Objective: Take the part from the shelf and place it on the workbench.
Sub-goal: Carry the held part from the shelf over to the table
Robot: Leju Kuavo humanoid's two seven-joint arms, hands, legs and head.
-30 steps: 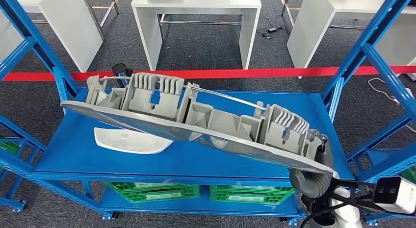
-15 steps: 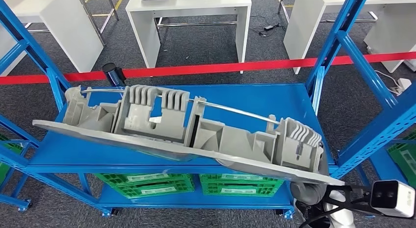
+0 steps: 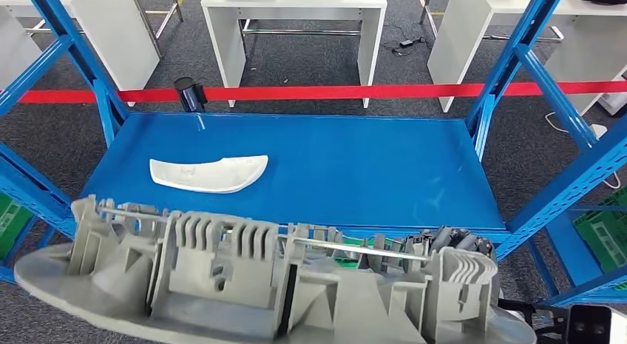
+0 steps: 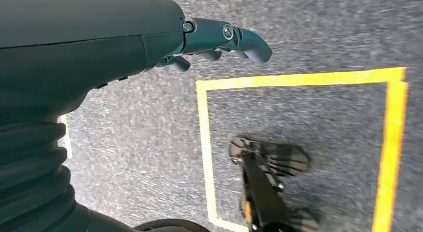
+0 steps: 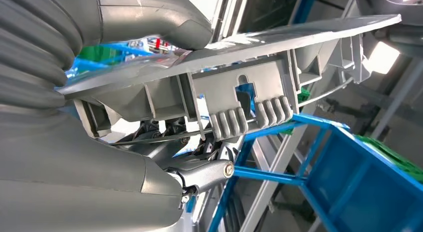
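Head view: the long grey ribbed plastic part [image 3: 259,285] spans the bottom, clear of the blue metal shelf [image 3: 355,174], its 4 o'clock end clamped by the right hand [image 3: 455,244], thumb apparently on top. Left hand [image 4: 219,40] hangs loosely spread, holding nothing.

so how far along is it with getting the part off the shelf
Done: the long grey part is off the blue shelf, held in the right hand. A white part lies on the shelf. The left hand hangs empty. Left: setting the grey part on the workbench.
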